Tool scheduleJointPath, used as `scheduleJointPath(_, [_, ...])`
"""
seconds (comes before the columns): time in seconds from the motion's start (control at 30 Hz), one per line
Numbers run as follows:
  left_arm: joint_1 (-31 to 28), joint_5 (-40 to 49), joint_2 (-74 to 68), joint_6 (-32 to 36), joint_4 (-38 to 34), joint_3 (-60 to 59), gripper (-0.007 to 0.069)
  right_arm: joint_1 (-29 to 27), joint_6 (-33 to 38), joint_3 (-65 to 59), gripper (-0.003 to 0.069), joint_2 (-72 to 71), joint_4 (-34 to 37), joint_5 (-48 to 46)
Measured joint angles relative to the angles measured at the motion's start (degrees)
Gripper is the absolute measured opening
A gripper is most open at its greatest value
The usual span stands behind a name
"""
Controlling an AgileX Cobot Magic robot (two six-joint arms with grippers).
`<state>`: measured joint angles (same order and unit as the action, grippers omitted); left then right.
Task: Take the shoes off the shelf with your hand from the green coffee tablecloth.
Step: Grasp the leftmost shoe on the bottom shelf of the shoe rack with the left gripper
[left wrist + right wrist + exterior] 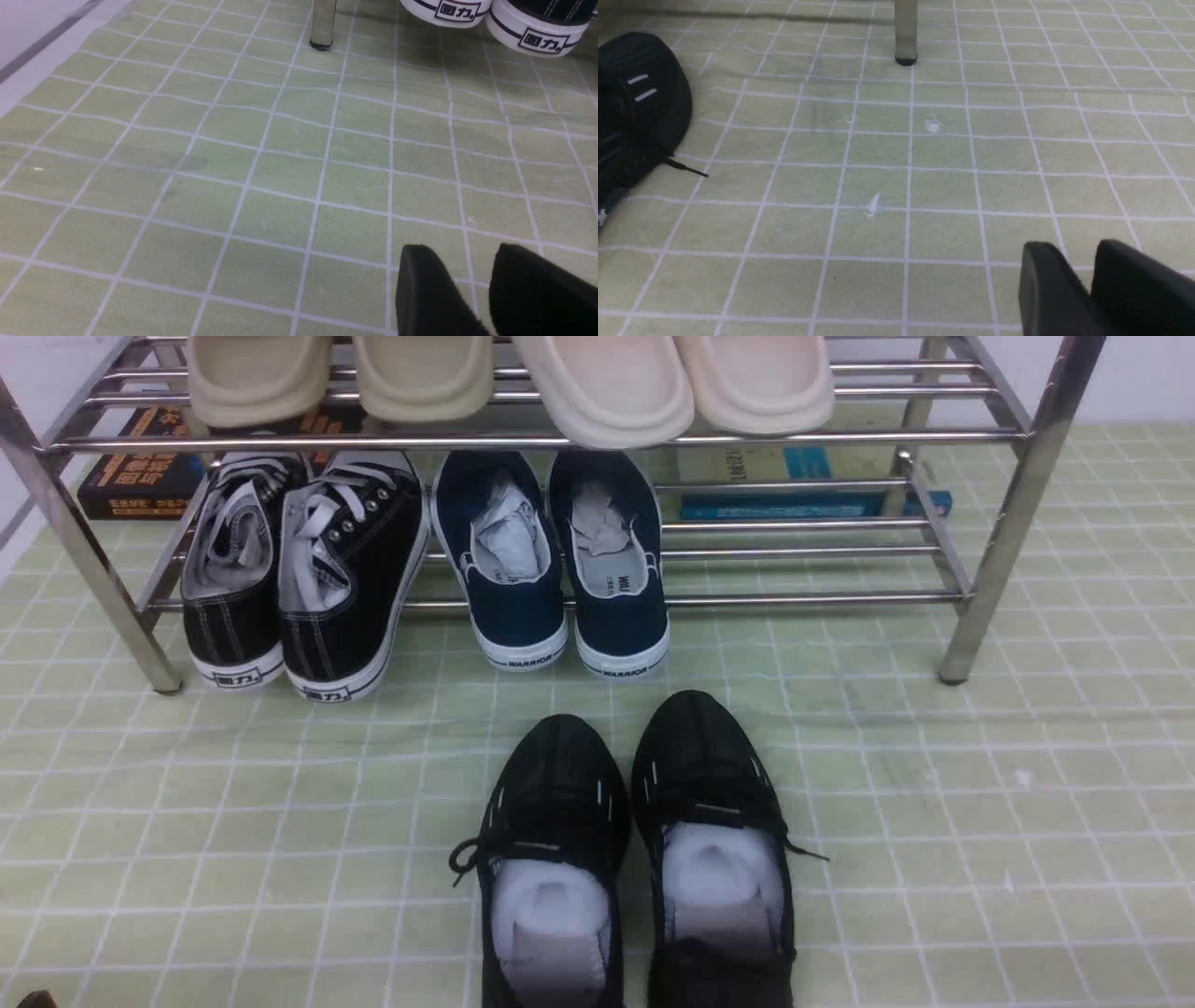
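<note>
Green tablecloth (934,803) lay between the nearer left gripper (472,254), slightly parted and empty like the right gripper (1073,249), and the shoes (355,579) ahead, heels toward it, on the shelf (794,601).

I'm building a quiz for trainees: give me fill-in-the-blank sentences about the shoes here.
The black canvas lace-up sneakers with white laces sit on the shiny chrome tube shelf's ___ tier.
The navy slip-on shoes beside them read ___ on their heels.
The all-black mesh sneakers on the pale green gridded tablecloth are stuffed with ___ paper.
Missing: lower; WARRIOR; white.
</note>
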<state>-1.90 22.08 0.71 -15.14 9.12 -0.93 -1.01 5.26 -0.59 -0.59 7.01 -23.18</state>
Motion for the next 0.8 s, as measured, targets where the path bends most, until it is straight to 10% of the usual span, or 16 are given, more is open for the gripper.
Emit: scheduleJointPath(0.8, [0.0,0.0,0.0,0.0,0.0,0.0,0.0242,0.0,0.0,0.0,0.0204,0.0,0.1,0.0])
